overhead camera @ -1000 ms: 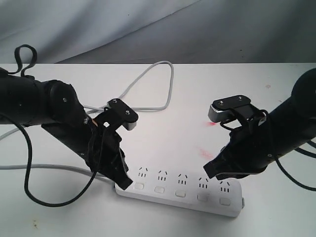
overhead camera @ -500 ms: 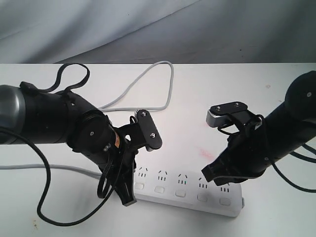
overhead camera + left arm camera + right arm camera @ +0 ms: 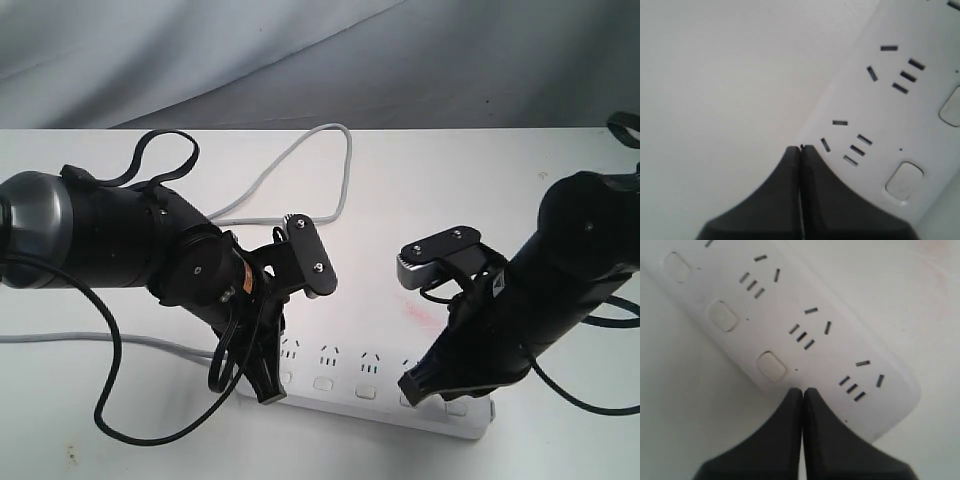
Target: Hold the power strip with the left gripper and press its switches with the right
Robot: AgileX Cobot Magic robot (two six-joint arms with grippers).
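The white power strip (image 3: 345, 372) lies flat near the table's front edge, and its grey-white cord (image 3: 300, 160) loops toward the back. My left gripper (image 3: 268, 395) is shut with nothing between its fingers. Its tips (image 3: 800, 148) rest at the corner of the strip's (image 3: 890, 100) left end, next to the first socket and a switch (image 3: 904, 180). My right gripper (image 3: 411, 388) is also shut and empty. Its tips (image 3: 802, 390) sit over the strip's (image 3: 782, 307) button-side edge near the right end, just beside a switch (image 3: 771, 366). Whether they press anything is hidden.
The cord also runs off to the left across the white table (image 3: 480, 180). Faint red marks (image 3: 415, 310) stain the table behind the strip. A grey cloth backdrop (image 3: 400, 60) rises behind the table. Black cables (image 3: 120, 420) hang from the left arm.
The left arm rolled and shifted right, bringing its shut tips down to the strip's left end. The right arm moved down, bringing its tips over the strip's buttons.
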